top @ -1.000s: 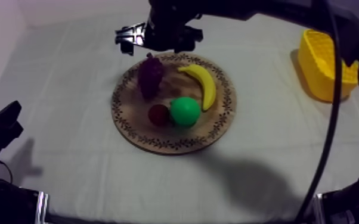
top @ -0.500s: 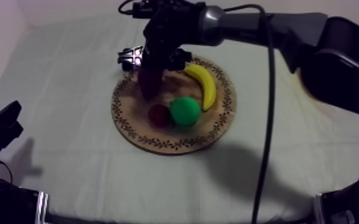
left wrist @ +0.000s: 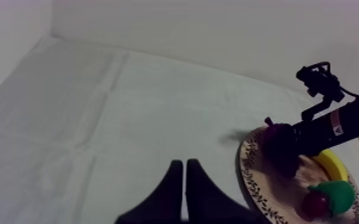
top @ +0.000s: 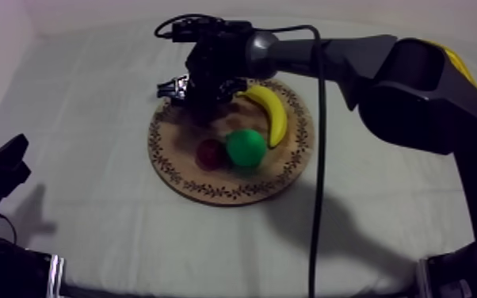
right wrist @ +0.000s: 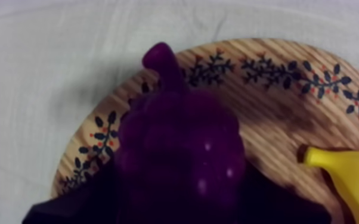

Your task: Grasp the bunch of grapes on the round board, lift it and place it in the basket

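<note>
From above, poised with right gripper at wooden board's far rim; left wrist, idling left gripper closed empty, clear of bunch of grapes on board; right wrist, straddling grapes, jaws apart to pinch.

Counter cloth: fabric, matt, grey-white, faintly creased. Board: bare wood, visible grain, matt, with a dark printed leaf pattern along the rim. Grapes: smooth purple, plastic look, glossy with small highlights. Banana: smooth yellow, dull sheen. Pear: smooth green, matt. Left hand: matt black.
</note>
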Available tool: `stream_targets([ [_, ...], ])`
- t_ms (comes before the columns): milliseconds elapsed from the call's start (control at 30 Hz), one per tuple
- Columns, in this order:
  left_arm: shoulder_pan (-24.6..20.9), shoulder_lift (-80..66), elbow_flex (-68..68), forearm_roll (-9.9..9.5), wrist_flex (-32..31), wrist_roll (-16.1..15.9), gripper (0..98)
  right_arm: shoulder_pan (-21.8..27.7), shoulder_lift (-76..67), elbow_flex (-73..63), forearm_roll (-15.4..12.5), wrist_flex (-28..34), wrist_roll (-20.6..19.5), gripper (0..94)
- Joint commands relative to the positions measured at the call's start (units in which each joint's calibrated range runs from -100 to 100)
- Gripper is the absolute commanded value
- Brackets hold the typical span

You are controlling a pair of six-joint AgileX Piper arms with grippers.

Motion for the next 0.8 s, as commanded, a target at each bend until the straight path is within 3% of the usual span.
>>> stream_targets([
  [0,0.0,0.0,0.0,0.01,0.0,0.0,0.1,0.0,-0.9,1.0,0.6,0.4,0.0,38.9],
  [367,0.0,0.0,0.0,0.01,0.0,0.0,0.1,1.4,-16.4,12.4,2.8,1.3,0.9,39.1],
  [767,0.0,0.0,0.0,0.01,0.0,0.0,0.1,7.5,-42.5,29.9,3.4,-2.9,7.5,40.1],
])
